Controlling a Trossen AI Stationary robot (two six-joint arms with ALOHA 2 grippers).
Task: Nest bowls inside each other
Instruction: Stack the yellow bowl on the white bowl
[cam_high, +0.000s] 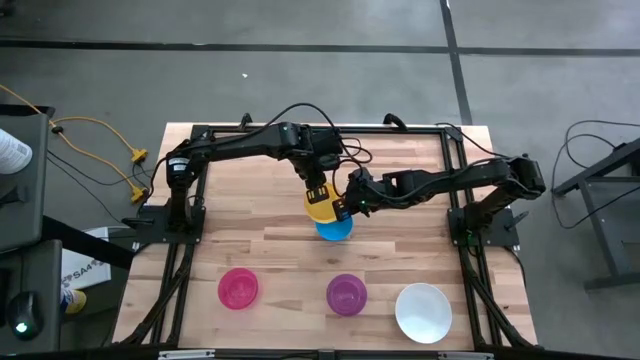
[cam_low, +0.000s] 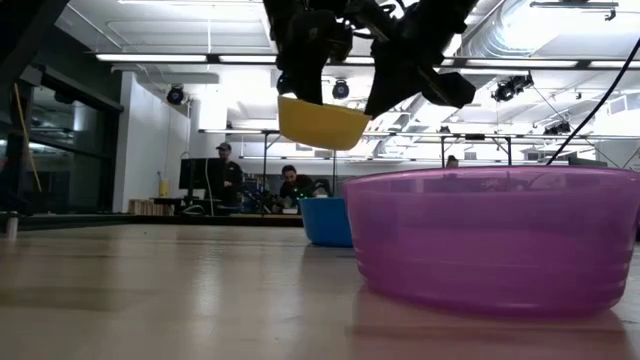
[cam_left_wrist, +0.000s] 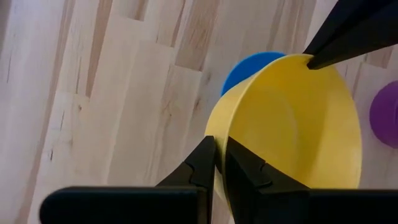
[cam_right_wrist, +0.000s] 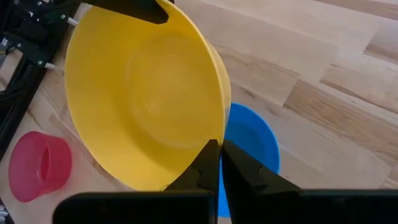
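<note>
A yellow bowl (cam_high: 322, 207) hangs in the air above the table's middle, over a blue bowl (cam_high: 336, 230) whose base rests on the wood (cam_low: 325, 222). My left gripper (cam_high: 316, 190) is shut on the yellow bowl's far-left rim. My right gripper (cam_high: 352, 205) is shut on its right rim. In the low view the yellow bowl (cam_low: 322, 122) hangs clear above the blue one. A pink bowl (cam_high: 238, 288), a purple bowl (cam_high: 346, 294) and a larger white bowl (cam_high: 423, 312) stand in a row near the front edge. My left gripper pinches the yellow bowl's rim (cam_left_wrist: 214, 127), one finger inside the bowl and one outside. The fingers slant steeply down from the far left. The bowl hangs clear of the table, slightly tilted. My right gripper pinches the opposite rim (cam_right_wrist: 222, 124) of the yellow bowl, one finger inside and one outside. It slants down from the table's right side. The bowl is lifted clear, above the blue bowl (cam_right_wrist: 252, 143).
The black frame rails (cam_high: 178, 250) run along the table's left and right sides. Bare wood lies between the blue bowl and the front row of bowls. People sit at desks in the room beyond the table (cam_low: 228, 170).
</note>
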